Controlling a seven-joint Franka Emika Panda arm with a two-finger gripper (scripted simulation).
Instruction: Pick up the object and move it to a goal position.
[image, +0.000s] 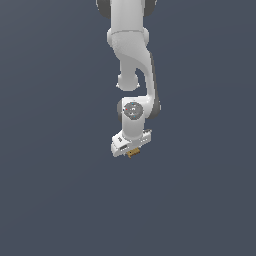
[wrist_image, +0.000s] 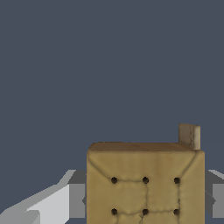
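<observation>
Block: the tan-brown block (wrist_image: 145, 183) sits between the hand's fingers; its face shows dark dots joined by faint grid lines, and a small tab rises at one corner.
Position: just below centre of the exterior view, under the hand (image: 132, 152).
Hand: closed on the block, grey fingers (wrist_image: 77, 200) pressing both sides.
Arm: the white arm (image: 131, 60) hangs down from the top centre.
Background: plain dark blue-grey.
</observation>
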